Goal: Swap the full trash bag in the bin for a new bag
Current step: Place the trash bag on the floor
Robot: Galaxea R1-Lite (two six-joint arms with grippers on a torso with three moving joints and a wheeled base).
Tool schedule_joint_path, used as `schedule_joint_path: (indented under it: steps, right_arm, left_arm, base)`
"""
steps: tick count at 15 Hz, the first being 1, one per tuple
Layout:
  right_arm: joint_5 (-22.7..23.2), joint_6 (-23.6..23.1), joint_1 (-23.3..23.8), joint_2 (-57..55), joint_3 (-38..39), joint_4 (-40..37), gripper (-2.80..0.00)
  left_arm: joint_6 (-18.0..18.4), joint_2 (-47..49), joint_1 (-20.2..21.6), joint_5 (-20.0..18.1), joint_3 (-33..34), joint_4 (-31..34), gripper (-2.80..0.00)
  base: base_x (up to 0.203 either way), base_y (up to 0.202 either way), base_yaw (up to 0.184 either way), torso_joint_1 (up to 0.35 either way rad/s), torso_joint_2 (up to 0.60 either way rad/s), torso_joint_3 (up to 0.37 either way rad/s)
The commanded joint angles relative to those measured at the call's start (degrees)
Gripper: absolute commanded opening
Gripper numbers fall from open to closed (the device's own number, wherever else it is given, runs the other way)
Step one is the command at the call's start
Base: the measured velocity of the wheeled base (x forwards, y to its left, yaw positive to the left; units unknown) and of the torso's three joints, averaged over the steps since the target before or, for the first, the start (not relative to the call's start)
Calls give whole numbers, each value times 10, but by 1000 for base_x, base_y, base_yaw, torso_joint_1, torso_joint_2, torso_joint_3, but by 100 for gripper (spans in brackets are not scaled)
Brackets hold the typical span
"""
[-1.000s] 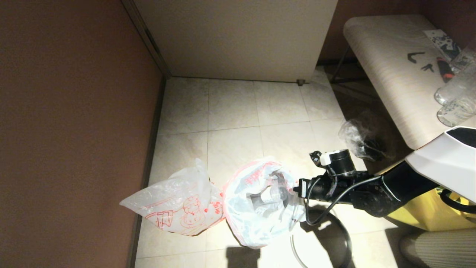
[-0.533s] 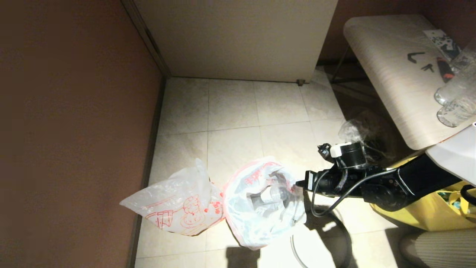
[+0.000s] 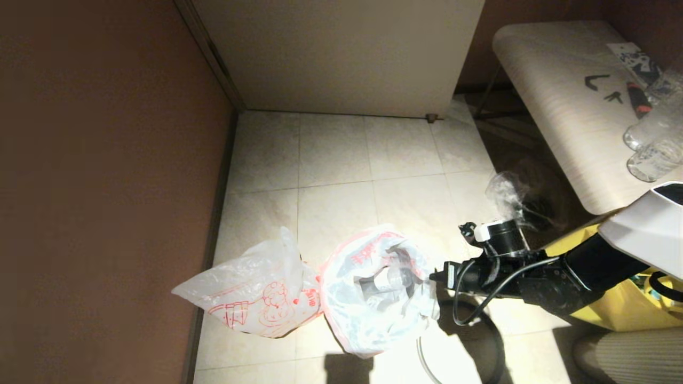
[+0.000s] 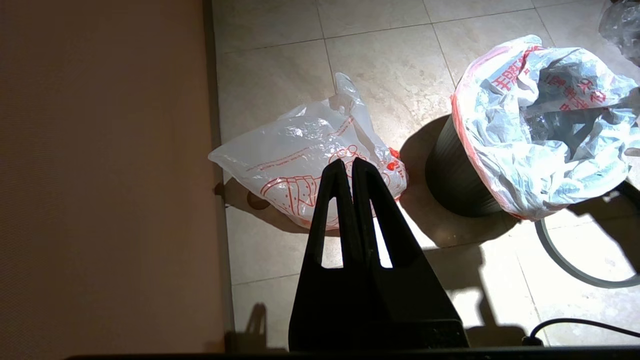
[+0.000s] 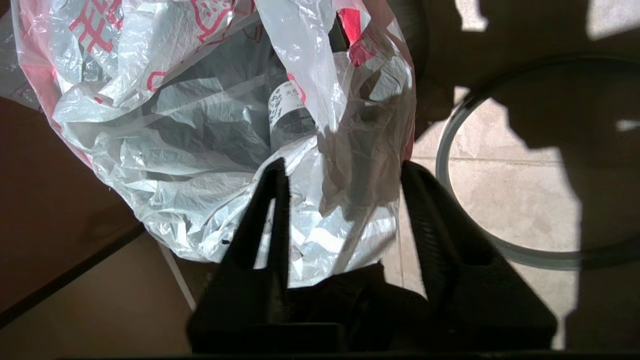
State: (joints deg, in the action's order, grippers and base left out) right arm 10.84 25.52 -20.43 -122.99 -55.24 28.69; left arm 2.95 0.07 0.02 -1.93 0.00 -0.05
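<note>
The full trash bag (image 3: pixel 373 290), whitish with red lettering and a pink-red edge, sits in the black bin (image 4: pixel 450 175) with its top folded over the rim. A bottle lies inside the bag. My right gripper (image 5: pixel 344 165) is at the bag's right rim (image 3: pixel 433 277), open, with loose plastic of the rim between its jaws. The new bag (image 3: pixel 251 298) with the red cartoon drawing lies on the floor to the left of the bin. My left gripper (image 4: pixel 347 162) hangs shut above the new bag, holding nothing.
The bin's grey ring (image 5: pixel 442 156) lies on the floor beside the bin. A yellow tote (image 3: pixel 624 312) and a small clear wrinkled bag (image 3: pixel 509 197) are on the right, below a table (image 3: pixel 555 96). A brown wall (image 3: pixel 106 186) runs close on the left.
My right gripper has gone from shut to open at the bag's right rim. Its wrist has drawn back a little to the right. Both bags stay where they were.
</note>
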Motion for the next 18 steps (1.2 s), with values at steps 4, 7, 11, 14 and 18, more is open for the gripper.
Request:
schedule_joint_path:
  steps: [4, 7, 11, 14, 18]
  right_arm:
    - [-1, -2, -20, -24, -11, 12, 0]
    - [-12, -2, -32, -41, -31, 11, 0]
    - [-23, -4, -43, -46, -50, 10, -280]
    - [-24, -5, -52, -62, -63, 8, -280]
    - [-42, -5, -52, -84, -79, 8, -280]
  left_arm:
    - [0, 0, 1, 0, 2, 0, -280]
    - [0, 0, 1, 0, 2, 0, -280]
    - [0, 0, 0, 0, 2, 0, -280]
    - [0, 0, 0, 0, 2, 0, -280]
    - [0, 0, 0, 0, 2, 0, -280]
  base:
    - [0, 0, 0, 0, 0, 0]
    - [0, 0, 0, 0, 0, 0]
    - [0, 0, 0, 0, 0, 0]
    - [0, 0, 0, 0, 0, 0]
    - [0, 0, 0, 0, 0, 0]
